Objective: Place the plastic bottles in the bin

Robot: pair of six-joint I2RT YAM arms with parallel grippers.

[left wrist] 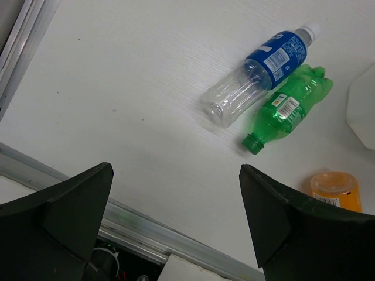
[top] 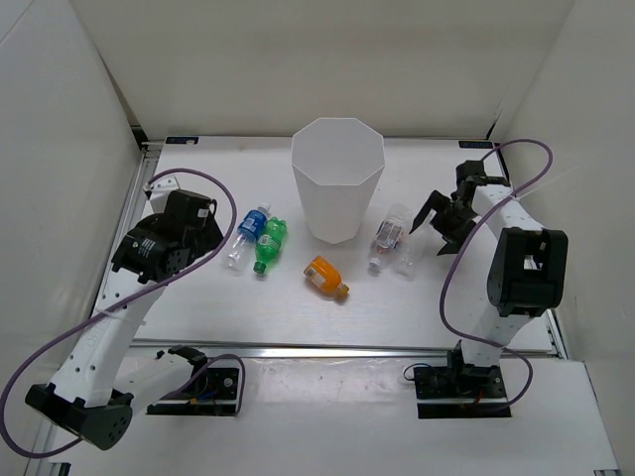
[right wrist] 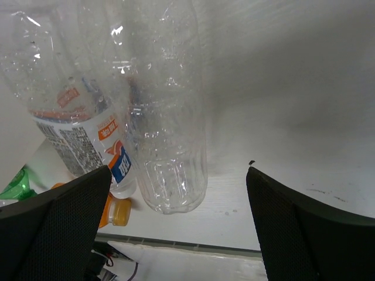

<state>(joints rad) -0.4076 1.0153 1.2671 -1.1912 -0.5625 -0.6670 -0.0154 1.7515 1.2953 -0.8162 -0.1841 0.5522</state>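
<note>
The white bin [top: 337, 178] stands at the back middle of the table. A clear bottle with a blue label [top: 248, 236] and a green bottle [top: 270, 244] lie side by side left of it. A short orange bottle [top: 324, 277] lies in front. Two clear bottles, one with a red-white label [top: 388, 235] and one plain [top: 404, 254], lie right of the bin. My left gripper [left wrist: 176, 170] is open and empty, short of the blue-label bottle [left wrist: 258, 76] and green bottle [left wrist: 290, 108]. My right gripper [top: 438, 224] is open, just right of the plain bottle [right wrist: 167, 117] and labelled bottle [right wrist: 64, 105].
White walls enclose the table on three sides. A metal rail [top: 347, 349] runs along the near edge, and another along the left edge [top: 129, 213]. Purple cables loop from both arms. The bin's wall [left wrist: 363, 111] shows at the right edge of the left wrist view.
</note>
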